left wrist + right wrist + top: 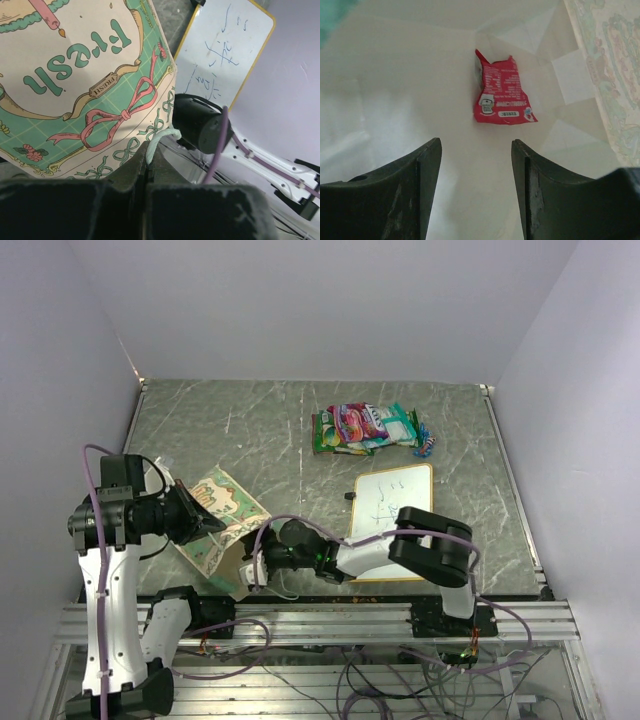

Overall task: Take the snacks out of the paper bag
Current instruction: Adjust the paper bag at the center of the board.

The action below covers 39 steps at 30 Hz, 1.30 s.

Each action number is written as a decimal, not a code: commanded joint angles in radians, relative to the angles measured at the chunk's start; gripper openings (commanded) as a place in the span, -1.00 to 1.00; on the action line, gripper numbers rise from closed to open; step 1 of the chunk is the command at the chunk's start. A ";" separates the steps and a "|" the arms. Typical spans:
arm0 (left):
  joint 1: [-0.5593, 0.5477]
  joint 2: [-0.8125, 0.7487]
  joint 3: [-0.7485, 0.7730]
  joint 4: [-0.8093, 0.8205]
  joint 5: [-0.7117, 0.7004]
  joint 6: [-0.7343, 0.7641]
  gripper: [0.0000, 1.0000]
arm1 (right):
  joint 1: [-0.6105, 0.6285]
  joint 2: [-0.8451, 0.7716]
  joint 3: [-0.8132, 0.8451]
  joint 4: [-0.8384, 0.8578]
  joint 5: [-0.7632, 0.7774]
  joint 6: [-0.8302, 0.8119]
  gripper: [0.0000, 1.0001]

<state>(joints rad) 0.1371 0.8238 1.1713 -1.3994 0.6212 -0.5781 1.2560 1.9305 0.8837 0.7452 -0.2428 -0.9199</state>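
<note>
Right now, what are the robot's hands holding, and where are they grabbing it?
The left gripper pinches the paper bag by its thin string handle. The right gripper holds nothing; its open jaws face a red snack packet inside the bag.

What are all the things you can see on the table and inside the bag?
table: one, grey-green marbled, under everything
paper bag: one, cream with green pattern, near left
snack pile: several packets, pink, green, purple, far side, outside the bag
red packet: one, red, alone inside the bag
whiteboard: one, white with a yellow edge, scribbled on, near right
left fingers: black, shut, pinching the bag's pale string handle
right fingers: black, open, inside the bag, short of the red packet
</note>
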 commanded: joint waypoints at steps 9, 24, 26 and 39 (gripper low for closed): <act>-0.005 0.054 0.036 -0.047 0.109 0.097 -0.86 | -0.017 0.212 0.144 0.149 0.136 -0.331 0.25; -0.005 0.112 0.043 -0.002 0.158 0.112 -0.86 | -0.025 0.245 0.202 0.206 0.099 -0.275 0.28; -0.005 0.119 0.052 0.039 0.169 0.080 -0.86 | -0.024 0.186 0.135 0.260 0.138 -0.200 0.28; -0.004 0.103 0.001 0.248 0.254 -0.089 -0.86 | -0.010 -0.106 -0.240 0.507 0.189 0.290 0.21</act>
<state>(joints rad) 0.1371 0.9531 1.1896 -1.2724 0.7959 -0.5755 1.2354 1.8347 0.6903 1.0660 -0.0845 -0.8757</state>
